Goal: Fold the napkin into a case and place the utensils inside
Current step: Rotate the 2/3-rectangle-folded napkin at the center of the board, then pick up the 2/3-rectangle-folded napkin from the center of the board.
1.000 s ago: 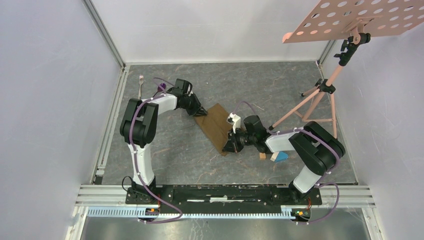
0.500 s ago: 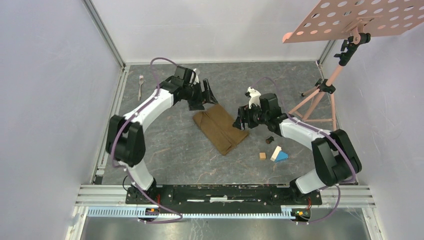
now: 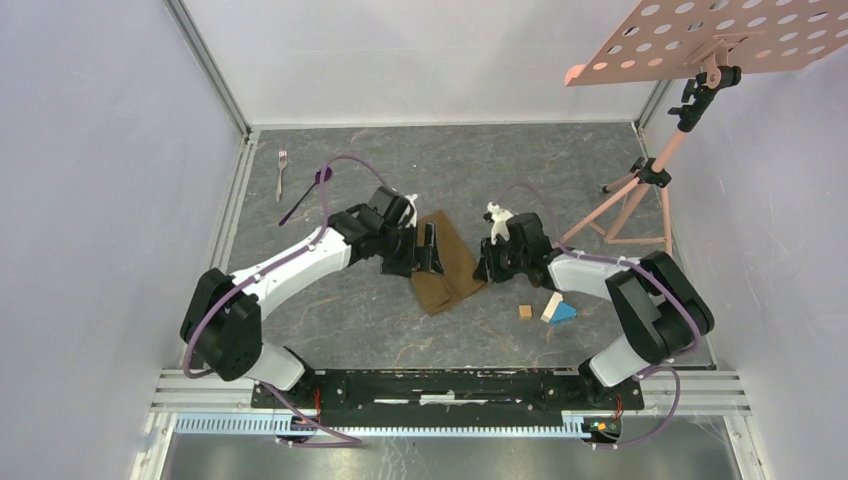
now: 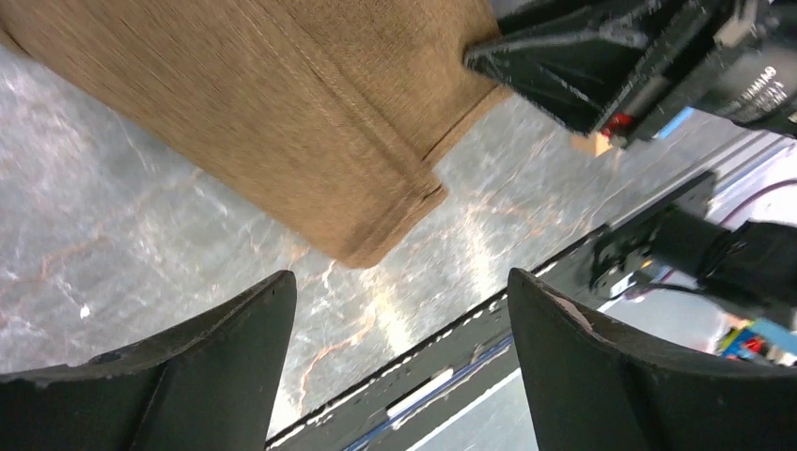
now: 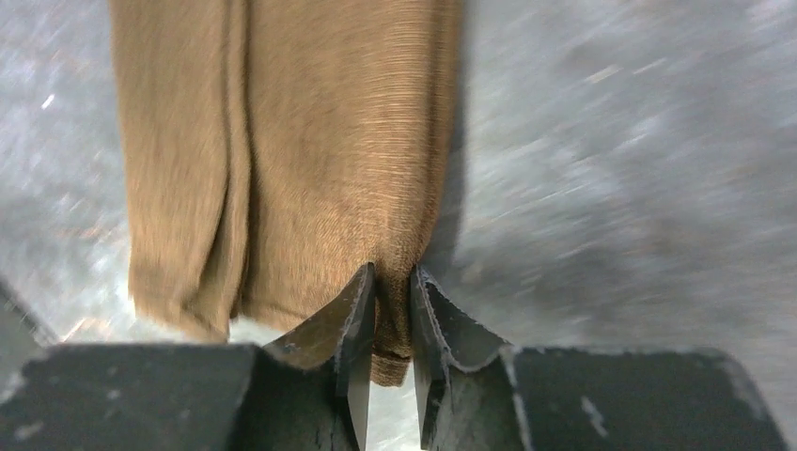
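Observation:
The brown napkin [image 3: 447, 268] lies folded into a long strip at the middle of the table. My left gripper [image 3: 429, 249] hovers open over its left side; in the left wrist view the napkin [image 4: 282, 122] lies beyond the spread fingers of the left gripper [image 4: 399, 282], nothing between them. My right gripper [image 3: 484, 264] is shut on the napkin's right edge; the cloth [image 5: 301, 141] is pinched between the jaws of the right gripper [image 5: 393, 279]. The fork [image 3: 282, 171] and the purple-bowled spoon [image 3: 320, 178] lie at the far left, apart from both grippers.
Small wooden and blue blocks [image 3: 553, 309] lie right of the napkin, one small block [image 3: 525, 311] beside them. A pink music stand's tripod [image 3: 640, 180] stands at the back right. Aluminium rails [image 3: 215, 260] edge the table on the left.
The left gripper let go of the napkin and lifted. The left arm then swung nearer, over the napkin's left side, staying open. The right gripper now holds the napkin's right edge.

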Action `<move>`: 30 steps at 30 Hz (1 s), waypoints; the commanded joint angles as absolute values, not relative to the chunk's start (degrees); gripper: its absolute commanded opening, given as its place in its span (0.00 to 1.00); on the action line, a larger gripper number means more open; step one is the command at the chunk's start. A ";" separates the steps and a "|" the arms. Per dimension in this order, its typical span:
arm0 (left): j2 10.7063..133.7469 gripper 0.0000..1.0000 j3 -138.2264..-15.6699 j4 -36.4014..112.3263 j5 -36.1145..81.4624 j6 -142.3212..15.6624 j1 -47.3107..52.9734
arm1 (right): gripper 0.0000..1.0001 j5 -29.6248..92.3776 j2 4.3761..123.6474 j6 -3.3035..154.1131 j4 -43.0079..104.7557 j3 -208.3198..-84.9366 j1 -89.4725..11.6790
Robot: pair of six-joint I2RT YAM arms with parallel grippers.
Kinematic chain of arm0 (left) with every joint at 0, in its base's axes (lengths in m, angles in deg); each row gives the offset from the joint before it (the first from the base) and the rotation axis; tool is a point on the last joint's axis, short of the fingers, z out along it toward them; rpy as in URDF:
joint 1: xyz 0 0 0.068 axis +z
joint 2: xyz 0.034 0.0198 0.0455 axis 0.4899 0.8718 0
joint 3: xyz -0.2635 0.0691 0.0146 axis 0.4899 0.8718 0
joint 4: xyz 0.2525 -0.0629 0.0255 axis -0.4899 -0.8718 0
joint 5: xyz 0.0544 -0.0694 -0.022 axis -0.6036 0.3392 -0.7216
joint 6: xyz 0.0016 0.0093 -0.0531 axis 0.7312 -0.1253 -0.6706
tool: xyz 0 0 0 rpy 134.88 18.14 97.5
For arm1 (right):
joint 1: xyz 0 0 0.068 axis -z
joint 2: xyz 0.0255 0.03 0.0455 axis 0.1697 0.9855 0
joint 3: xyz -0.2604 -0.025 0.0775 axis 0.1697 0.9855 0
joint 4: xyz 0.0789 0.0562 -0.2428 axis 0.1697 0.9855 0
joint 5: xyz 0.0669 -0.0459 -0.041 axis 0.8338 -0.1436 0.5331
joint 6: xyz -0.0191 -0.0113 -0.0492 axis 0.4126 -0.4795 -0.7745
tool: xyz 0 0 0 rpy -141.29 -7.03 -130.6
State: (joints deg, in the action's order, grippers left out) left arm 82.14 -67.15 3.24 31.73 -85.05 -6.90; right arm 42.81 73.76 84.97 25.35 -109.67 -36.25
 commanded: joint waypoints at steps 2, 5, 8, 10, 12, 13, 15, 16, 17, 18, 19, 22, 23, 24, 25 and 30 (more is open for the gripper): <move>76.19 0.88 -61.16 8.06 21.43 -87.51 -13.06 | 0.29 47.63 64.90 99.69 14.60 -101.11 -44.52; 75.89 0.89 -60.15 8.39 13.91 -90.21 -18.88 | 0.60 40.17 60.49 98.03 22.57 -103.00 -43.38; 77.70 0.90 -62.17 7.00 7.11 -92.01 -24.41 | 0.84 29.38 58.25 93.03 35.21 -107.12 -39.90; 80.41 0.86 -65.15 4.70 3.77 -92.69 -27.60 | 0.88 28.66 56.99 92.77 38.74 -107.11 -35.81; 84.17 0.83 -68.21 2.99 1.69 -93.29 -29.67 | 0.89 29.39 55.39 93.03 39.45 -106.23 -33.11; 86.66 0.79 -70.11 1.82 1.26 -93.79 -30.22 | 0.89 29.34 54.60 93.03 39.73 -105.92 -32.19; 90.77 0.73 -73.77 -0.20 0.91 -94.36 -31.12 | 0.89 29.20 53.33 93.07 39.78 -105.27 -31.10; 92.48 0.73 -75.50 -0.81 0.80 -94.29 -31.69 | 0.88 29.10 53.06 92.91 39.87 -104.98 -30.83; 94.44 0.73 -76.94 -1.40 0.65 -94.38 -32.08 | 0.88 28.98 52.87 92.76 39.92 -104.72 -30.56; 96.32 0.74 -78.61 -1.82 0.57 -94.38 -32.51 | 0.88 29.10 52.78 92.54 39.92 -104.45 -30.36; 97.88 0.76 -80.02 -2.40 0.69 -94.25 -32.91 | 0.88 29.22 52.63 92.37 39.84 -104.17 -30.36; 102.59 0.77 -84.34 -5.26 -0.66 -94.12 -33.90 | 0.88 29.52 52.12 92.02 39.01 -103.28 -30.34; 103.78 0.77 -85.41 -5.79 -1.37 -94.12 -34.24 | 0.88 29.70 52.06 91.99 38.90 -103.12 -30.34; 104.70 0.77 -85.95 -6.14 -1.66 -94.13 -34.43 | 0.88 29.88 52.02 91.93 38.59 -102.92 -30.33; 105.63 0.76 -86.57 -6.27 -1.92 -94.11 -34.71 | 0.88 30.15 52.04 91.87 38.21 -102.72 -30.33; 110.47 0.69 -89.30 -9.24 -3.99 -94.35 -35.42 | 0.88 30.90 53.01 91.78 36.98 -101.76 -30.33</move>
